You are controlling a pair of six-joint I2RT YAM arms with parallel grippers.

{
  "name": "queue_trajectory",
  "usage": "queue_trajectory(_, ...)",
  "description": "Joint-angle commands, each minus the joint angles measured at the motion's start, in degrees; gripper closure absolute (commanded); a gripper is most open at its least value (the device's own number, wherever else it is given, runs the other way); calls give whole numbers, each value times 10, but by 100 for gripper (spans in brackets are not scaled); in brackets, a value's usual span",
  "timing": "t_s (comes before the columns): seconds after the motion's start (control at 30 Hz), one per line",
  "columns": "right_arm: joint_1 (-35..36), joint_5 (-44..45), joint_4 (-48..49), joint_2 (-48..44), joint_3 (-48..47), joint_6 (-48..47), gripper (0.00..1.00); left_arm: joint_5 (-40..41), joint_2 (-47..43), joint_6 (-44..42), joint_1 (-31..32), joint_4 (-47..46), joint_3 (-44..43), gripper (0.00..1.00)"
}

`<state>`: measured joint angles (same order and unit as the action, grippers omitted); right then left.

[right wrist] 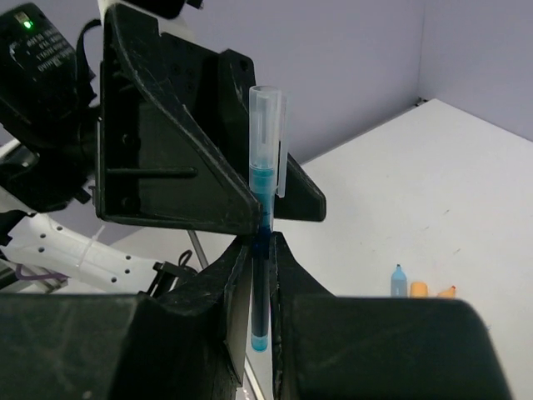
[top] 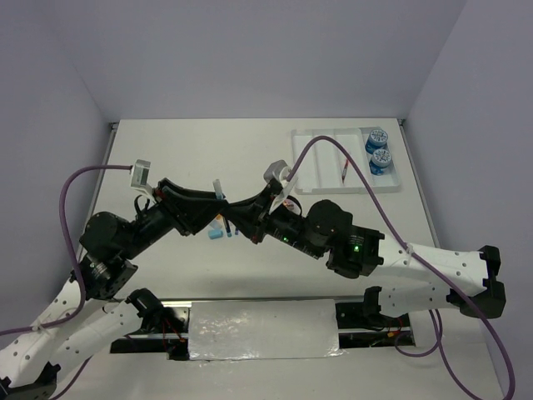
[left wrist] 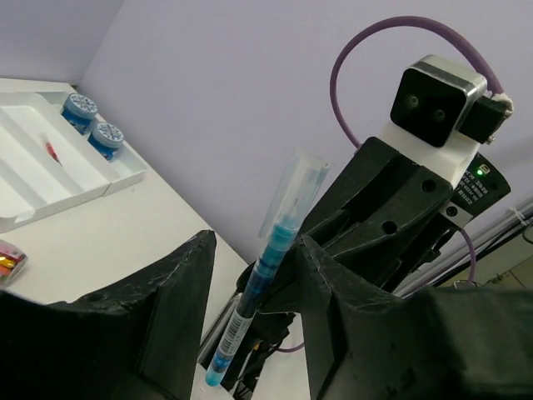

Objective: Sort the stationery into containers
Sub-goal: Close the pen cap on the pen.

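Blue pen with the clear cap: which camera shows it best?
The right wrist view. The blue pen stands upright there, visible from cap to tip, pinched between the right fingers. The left wrist view shows it slanted, nearly as clearly. The top external view shows only a small sliver.

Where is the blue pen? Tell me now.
Top view: the blue pen is held above mid-table, left of the tray. It is pinched by the right gripper, with the open left gripper around it.
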<state>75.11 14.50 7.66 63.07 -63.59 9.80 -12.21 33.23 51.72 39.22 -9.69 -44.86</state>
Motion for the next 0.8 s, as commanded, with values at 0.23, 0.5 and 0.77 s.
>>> queue_trajectory(0.23, 5, -13, 19, 3, -25, -27, 100, 0, 11, -60, 2, 39, -54, 67)
queue_trajectory(0.5, 6, -4, 12, 4, -36, -28, 100, -41, 31, -67, 2, 36, -51, 57)
queue_trajectory(0.77, 6, -9, 8, 3, -39, -27, 100, -32, 26, -83, 2, 48, -52, 98)
